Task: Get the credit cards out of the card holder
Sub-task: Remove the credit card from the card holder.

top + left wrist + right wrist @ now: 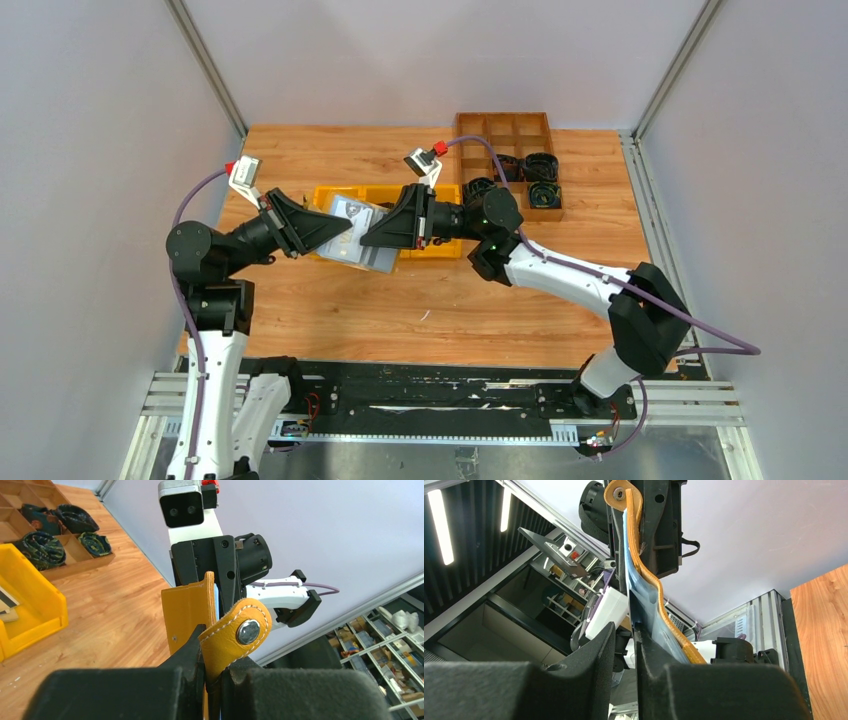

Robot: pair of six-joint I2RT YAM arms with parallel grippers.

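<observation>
From the near edge of the table (330,310), both arms reach inward and meet in mid-air over its middle, with the card holder (357,233) held up between them, clear of the wood. The left gripper (212,677) is clamped hard on the tan leather at the end where the snap strap (242,630) folds over. The right gripper (625,650) comes in from the opposite side with its jaws drawn nearly together. A thin grey-blue layer (635,585) lying against the leather runs down toward that slit, but I cannot tell whether it is pinched or whether it is one of the credit cards. To do this well, I reckon the left arm should simply hold firm while the right bites only the card edge, not the leather lip. It should then draw straight back along the pocket, since the holder is already bowing and a skewed pull could jam or bend it. Just beyond and beneath sits a yellow bin (340,191), so dipping low risks its rim. Farther right the wooden compartment tray (505,122) with its dark coils (541,165) stands well apart. The open boards behind the right arm look like the freest path for the pull.
</observation>
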